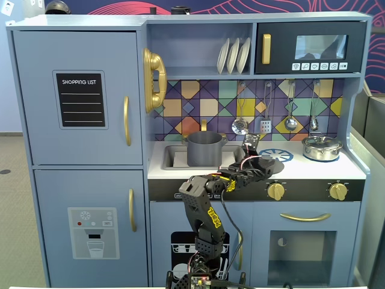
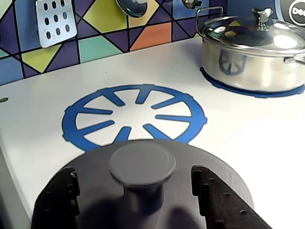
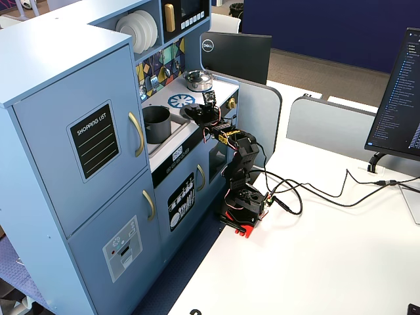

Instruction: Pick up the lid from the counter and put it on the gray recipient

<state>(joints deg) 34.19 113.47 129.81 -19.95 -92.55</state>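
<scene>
Dark-gray lid (image 2: 157,191) lies flat on the white counter (image 2: 238,138), just in front of the blue burner print (image 2: 134,116) — gripper (image 2: 136,191) spread, one finger (image 2: 57,200) on each side of the knob, not clamped. Gray pot (image 1: 204,148) stands uncovered in the sink (image 1: 171,158), left of the lid in a fixed view; lidded silver pot (image 2: 252,50) sits well apart at right.

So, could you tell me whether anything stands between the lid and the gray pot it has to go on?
Nothing visible does. The lid sits between the gripper's fingers, and the counter toward the gray pot looks bare; the silver pot stands on the other side.
</scene>
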